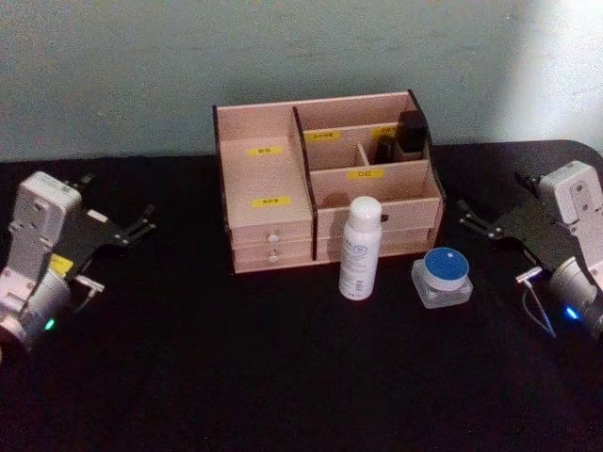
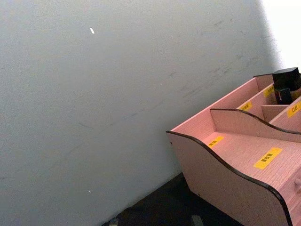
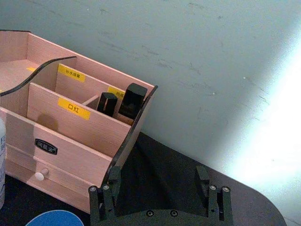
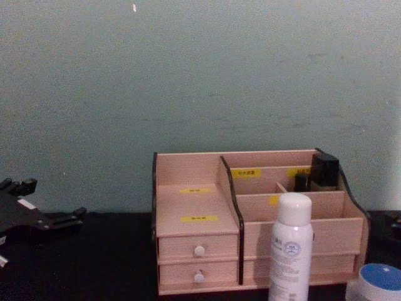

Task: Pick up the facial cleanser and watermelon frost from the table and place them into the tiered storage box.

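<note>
The tiered storage box (image 1: 273, 179) stands at the middle back of the black table, its drawers closed. In front of its right half stands a white spray bottle (image 1: 359, 249), upright, and right of it a clear jar with a blue lid (image 1: 442, 274). Their labels are unreadable, so I cannot tell which is the facial cleanser and which the watermelon frost. My left gripper (image 1: 149, 218) rests open at the far left, well away from the box. At the far right my right gripper (image 1: 464, 215) is open too, its fingers (image 3: 202, 175) pointing at the box's right end.
Two dark containers (image 1: 405, 137) sit in the box's back right compartments. The wide left tier (image 1: 264, 171) and the front right compartment (image 1: 377, 193) hold nothing. A grey wall runs close behind the box. Bare table lies in front of the bottle and jar.
</note>
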`<state>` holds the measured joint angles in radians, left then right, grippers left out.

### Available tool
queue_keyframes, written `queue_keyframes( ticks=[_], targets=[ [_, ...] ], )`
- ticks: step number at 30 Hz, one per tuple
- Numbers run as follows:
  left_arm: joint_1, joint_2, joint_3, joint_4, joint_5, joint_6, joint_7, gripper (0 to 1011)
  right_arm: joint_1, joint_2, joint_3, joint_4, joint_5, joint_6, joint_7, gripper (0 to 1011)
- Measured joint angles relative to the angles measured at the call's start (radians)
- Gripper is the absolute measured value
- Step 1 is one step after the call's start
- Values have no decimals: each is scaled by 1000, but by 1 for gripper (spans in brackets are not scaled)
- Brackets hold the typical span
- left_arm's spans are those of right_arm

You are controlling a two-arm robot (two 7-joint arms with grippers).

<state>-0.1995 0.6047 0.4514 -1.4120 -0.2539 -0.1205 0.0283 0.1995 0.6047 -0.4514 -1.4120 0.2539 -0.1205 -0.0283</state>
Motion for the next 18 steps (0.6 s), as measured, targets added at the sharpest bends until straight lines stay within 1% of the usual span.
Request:
queue_keyframes(
  ticks=[18],
  targets=[
    [0, 0, 0, 0, 0, 0, 0, 1001, 0, 0, 0, 0, 0, 0, 0, 1002]
  ],
)
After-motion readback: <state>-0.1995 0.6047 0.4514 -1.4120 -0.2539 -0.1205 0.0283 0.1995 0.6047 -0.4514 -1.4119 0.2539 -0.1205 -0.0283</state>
